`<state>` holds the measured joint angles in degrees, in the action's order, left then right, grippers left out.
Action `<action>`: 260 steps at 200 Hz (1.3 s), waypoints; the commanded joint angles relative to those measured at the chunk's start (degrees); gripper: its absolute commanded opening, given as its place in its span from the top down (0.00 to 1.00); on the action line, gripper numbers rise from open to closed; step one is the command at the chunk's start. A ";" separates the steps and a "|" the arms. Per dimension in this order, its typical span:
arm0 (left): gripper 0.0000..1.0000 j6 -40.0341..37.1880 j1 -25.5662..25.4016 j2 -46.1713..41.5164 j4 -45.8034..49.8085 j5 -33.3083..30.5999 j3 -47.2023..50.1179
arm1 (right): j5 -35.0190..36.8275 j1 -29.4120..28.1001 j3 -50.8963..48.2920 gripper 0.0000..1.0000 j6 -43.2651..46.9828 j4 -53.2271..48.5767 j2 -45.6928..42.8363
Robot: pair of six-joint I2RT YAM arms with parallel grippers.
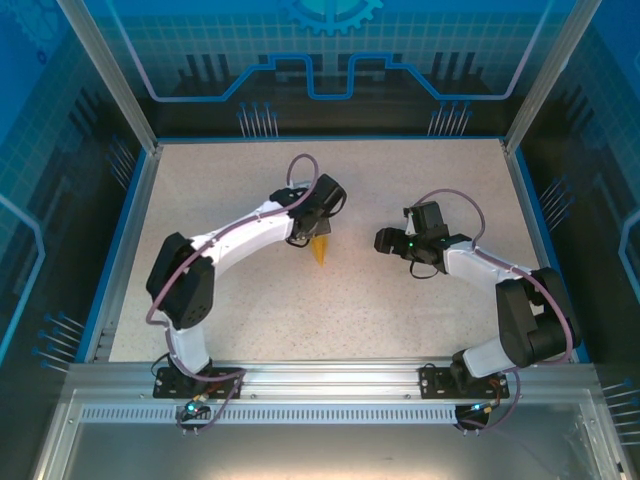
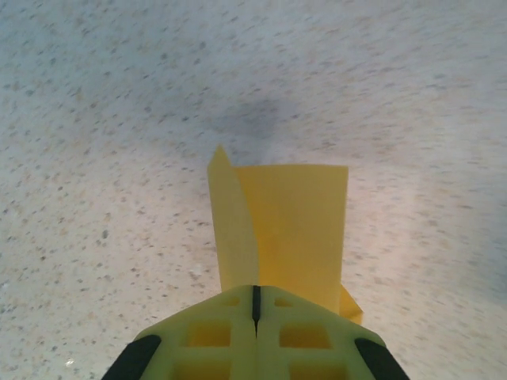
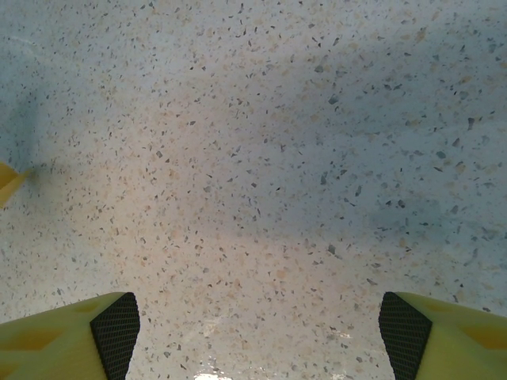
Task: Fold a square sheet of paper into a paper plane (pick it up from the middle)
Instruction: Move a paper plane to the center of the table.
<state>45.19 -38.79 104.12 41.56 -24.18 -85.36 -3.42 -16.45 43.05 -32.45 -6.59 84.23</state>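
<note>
paper (image 2: pixel 293 229) is already folded narrow with one flap standing up, mid-frame in the left wrist view, over the tabletop (image 2: pixel 95 119). left pincer (image 2: pixel 255 305) is clamped tight on its near end. right pincer (image 3: pixel 253 324) gapes wide, holding nothing. guessing more creases are left to do.

We see thin, matt yellow paper (image 2: pixel 293 229), sharply creased. The table (image 2: pixel 119 119) is matt, speckled like stone. The fingers (image 2: pixel 214 336) look smooth yellow plastic, their pads (image 3: pixel 115 332) black and finely meshed.
</note>
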 commanded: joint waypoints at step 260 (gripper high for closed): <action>0.94 16.70 7.86 -10.87 -74.40 20.34 52.75 | 3.38 -23.98 15.09 0.41 -13.87 -6.77 10.87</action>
<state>60.84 -31.24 94.32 -28.40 -6.11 -33.32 -2.50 -37.45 54.94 -44.10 -10.31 92.47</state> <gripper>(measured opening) 0.065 0.619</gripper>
